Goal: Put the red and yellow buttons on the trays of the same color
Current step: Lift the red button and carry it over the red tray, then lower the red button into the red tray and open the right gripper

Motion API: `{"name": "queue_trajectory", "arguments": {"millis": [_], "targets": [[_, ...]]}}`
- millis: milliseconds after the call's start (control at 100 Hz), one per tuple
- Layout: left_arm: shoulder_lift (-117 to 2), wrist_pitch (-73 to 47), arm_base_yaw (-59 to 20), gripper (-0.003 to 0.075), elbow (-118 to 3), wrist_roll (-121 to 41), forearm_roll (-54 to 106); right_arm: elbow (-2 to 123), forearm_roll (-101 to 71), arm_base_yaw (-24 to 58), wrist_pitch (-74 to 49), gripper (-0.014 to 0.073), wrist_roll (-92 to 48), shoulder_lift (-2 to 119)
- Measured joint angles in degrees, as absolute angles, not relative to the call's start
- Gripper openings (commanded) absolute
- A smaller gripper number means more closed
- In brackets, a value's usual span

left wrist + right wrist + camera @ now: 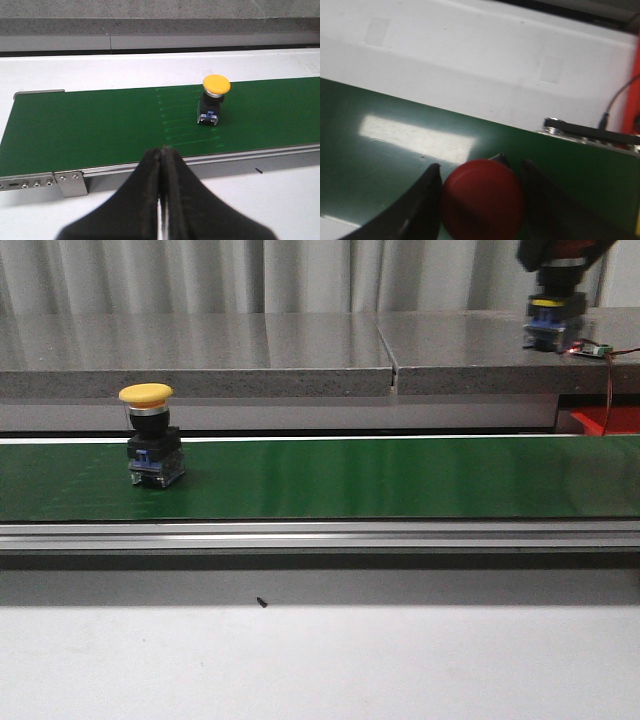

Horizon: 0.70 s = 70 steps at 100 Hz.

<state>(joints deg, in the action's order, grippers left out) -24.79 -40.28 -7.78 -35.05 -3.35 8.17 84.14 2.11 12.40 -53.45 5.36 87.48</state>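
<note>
Evidently clamped red button (pixel 482 205) in right gripper (pixel 482 192) above belt's (pixel 400 475) right part. Needed it level until over red tray (pixel 610 420). Showed left gripper (pixel 162 155) shut, empty.

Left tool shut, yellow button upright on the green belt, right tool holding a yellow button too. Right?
One error: the right tool holds a red button, as the right wrist view shows. The rest stands: left tool shut, yellow button upright on the green belt.
</note>
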Motion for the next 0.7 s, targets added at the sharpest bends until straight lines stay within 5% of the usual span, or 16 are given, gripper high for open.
{"name": "queue_trajectory", "arguments": {"millis": [700], "targets": [[-24.8,-40.3,-7.8,-0.0019,-35.1,-3.3,8.2,82.4,-0.7,-19.1,-50.6,0.0132,5.5,85.1]]}}
